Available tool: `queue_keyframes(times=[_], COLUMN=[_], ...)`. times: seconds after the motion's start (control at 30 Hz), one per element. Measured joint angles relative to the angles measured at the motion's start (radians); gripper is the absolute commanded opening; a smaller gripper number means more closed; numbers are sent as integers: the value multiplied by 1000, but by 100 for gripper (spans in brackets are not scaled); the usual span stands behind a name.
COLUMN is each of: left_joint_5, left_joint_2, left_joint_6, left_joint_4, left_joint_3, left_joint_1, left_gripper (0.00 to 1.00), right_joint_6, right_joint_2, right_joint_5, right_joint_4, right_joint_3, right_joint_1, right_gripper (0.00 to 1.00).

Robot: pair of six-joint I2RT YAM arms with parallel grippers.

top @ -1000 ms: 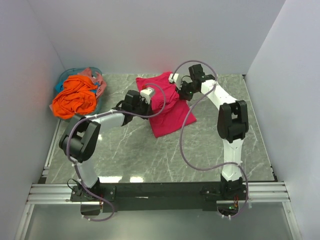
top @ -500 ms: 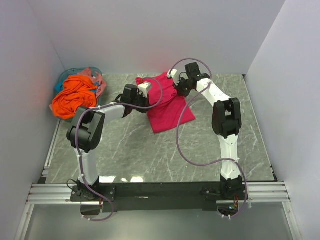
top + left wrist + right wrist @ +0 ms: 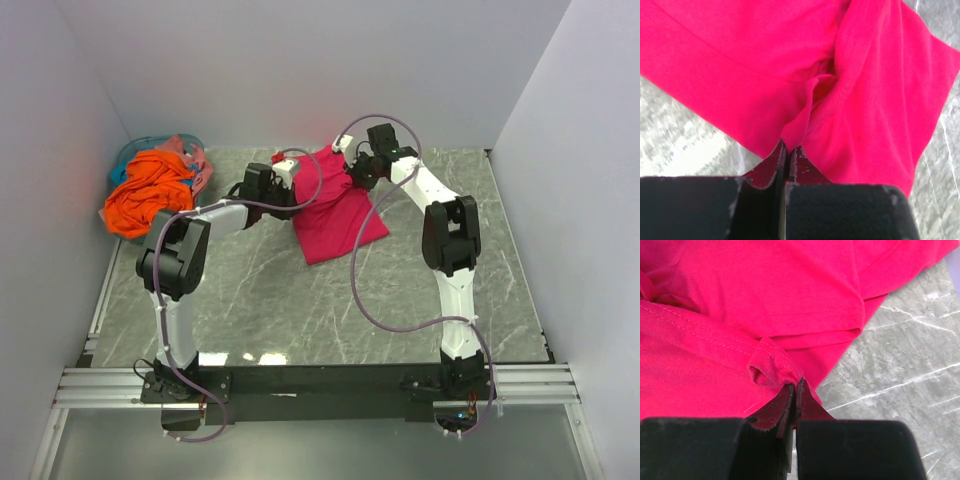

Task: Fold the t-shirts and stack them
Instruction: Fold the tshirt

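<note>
1. The table (image 3: 300, 300) is a grey marbled slab. White walls close it in on the left, far and right sides, and a metal rail where both arms are bolted runs along its near edge.
2. The open room lies over the near half of the table and along its right side, where only the arms and their looping cables pass above the stone.
3. The teal basket (image 3: 128, 155) sits in the far left corner, close to both walls. The orange t-shirt (image 3: 150, 195) is heaped over its rim, and the salmon-pink t-shirt (image 3: 197, 162) shows just behind it.
4. The crimson-pink t-shirt (image 3: 335, 205) lies in the far middle of the table, partly folded. Its far edge is near the back wall, and one corner points toward the near side.
5. The left end effector (image 3: 787, 150) is at the shirt's left edge. It is clenched on a ridge of cloth that rises from between its fingertips.
6. The right end effector (image 3: 795, 387) is at the shirt's far right edge, clenched on a small pucker of stitched hem, with bare table just to its right.
</note>
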Motion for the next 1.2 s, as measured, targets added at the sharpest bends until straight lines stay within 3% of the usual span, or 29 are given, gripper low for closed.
queue_keyframes(times=[0.37, 0.47, 0.53, 0.57, 0.6, 0.73, 0.9, 1.0, 1.1, 1.2], left_joint_5=[0, 0, -1, -3, -8, -88, -228, -275, -272, -263], left_joint_2=[25, 31, 43, 53, 59, 69, 21, -82, -252, -405], left_joint_6=[0, 0, 0, -1, -1, -39, -50, -31, 27, 152], left_joint_4=[-17, -23, -25, -28, -31, -34, -43, -41, -54, -70], left_joint_3=[34, 47, 68, 81, 93, 133, 151, 103, -10, -109], left_joint_1=[14, 19, 23, 25, 27, 42, 72, 87, 72, -26], left_gripper=[1, 3, 17, 35, 41, 71, 74, 75, 75, 75], right_joint_6=[23, 31, 46, 50, 62, 123, 195, 184, 40, -257], right_joint_2=[16, 26, 37, 42, 46, 57, 45, 6, -71, -202], right_joint_5=[39, 47, 61, 70, 80, 153, 203, 119, -78, -219], right_joint_4=[24, 28, 37, 42, 53, 103, 154, 119, -7, -180], right_joint_3=[34, 35, 39, 39, 39, 39, 37, 21, -11, -127], right_joint_1=[8, 9, 10, 10, 11, 19, 14, -8, -58, -110], right_gripper=[0, 10, 36, 47, 57, 70, 73, 72, 72, 71])
